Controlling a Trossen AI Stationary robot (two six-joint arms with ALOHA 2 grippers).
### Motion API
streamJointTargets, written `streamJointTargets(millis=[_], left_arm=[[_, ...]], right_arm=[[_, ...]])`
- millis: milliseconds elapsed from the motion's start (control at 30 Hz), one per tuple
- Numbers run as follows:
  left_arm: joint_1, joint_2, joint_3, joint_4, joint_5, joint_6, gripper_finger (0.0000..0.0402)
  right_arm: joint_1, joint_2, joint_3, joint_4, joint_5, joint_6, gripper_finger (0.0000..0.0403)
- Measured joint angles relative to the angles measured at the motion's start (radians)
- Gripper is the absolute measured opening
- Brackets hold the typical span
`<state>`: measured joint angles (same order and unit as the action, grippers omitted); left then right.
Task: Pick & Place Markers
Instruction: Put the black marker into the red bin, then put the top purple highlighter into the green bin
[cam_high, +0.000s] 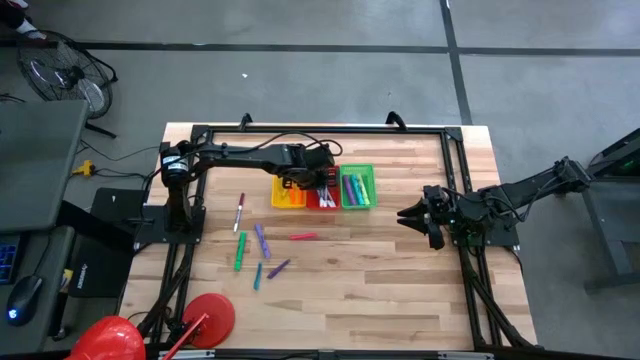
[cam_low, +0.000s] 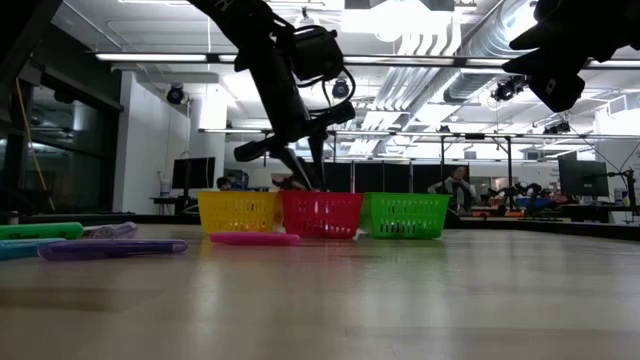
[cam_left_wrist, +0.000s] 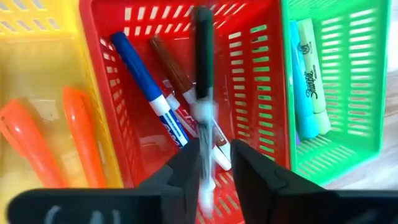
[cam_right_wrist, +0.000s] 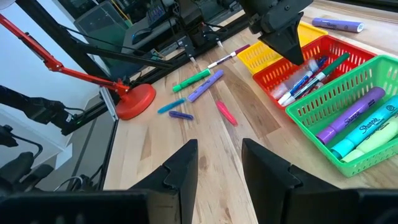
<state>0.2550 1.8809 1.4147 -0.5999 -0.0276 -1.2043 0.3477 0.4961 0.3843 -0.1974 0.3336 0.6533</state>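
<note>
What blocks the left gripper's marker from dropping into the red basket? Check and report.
Nothing visible. The left gripper holds the dark green marker directly over the open red basket; only markers already inside lie beneath it. The right gripper waits well off to the side.

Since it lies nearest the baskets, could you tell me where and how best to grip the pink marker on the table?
Probably grip the pink marker at mid-length, coming straight down from above with the fingers across its thin body. It lies flat on the bare table, clear of the red basket and the other markers, so both long sides are free.
</note>
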Motion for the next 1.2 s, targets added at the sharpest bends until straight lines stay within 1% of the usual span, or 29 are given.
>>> streamJointTargets(millis=[167, 467, 800, 933, 1033, 1200], left_arm=[[0.000, 0.000, 0.000, 0.003, 0.000, 0.022, 0.0108], [0.000, 0.000, 0.001, 0.023, -0.014, 0.061, 0.0110], [0.000, 0.000, 0.084, -0.042, -0.018, 0.185, 0.0110], [0.000, 0.000, 0.098, -0.084, -0.053, 0.214, 0.0111], [0.013, -0.028, 0.099, -0.127, -0.058, 0.253, 0.0111], [0.052, -0.052, 0.098, -0.150, -0.057, 0.331, 0.0111]], right_arm=[[0.000, 0.000, 0.000, 0.000, 0.000, 0.000, 0.0113], [0.000, 0.000, 0.000, 0.000, 0.000, 0.000, 0.0113], [0.000, 0.000, 0.000, 0.000, -0.002, 0.000, 0.0113], [0.000, 0.000, 0.000, 0.000, -0.003, 0.001, 0.0113], [0.000, 0.000, 0.000, 0.000, -0.004, 0.005, 0.0113], [0.000, 0.000, 0.000, 0.000, -0.011, 0.019, 0.0113]])
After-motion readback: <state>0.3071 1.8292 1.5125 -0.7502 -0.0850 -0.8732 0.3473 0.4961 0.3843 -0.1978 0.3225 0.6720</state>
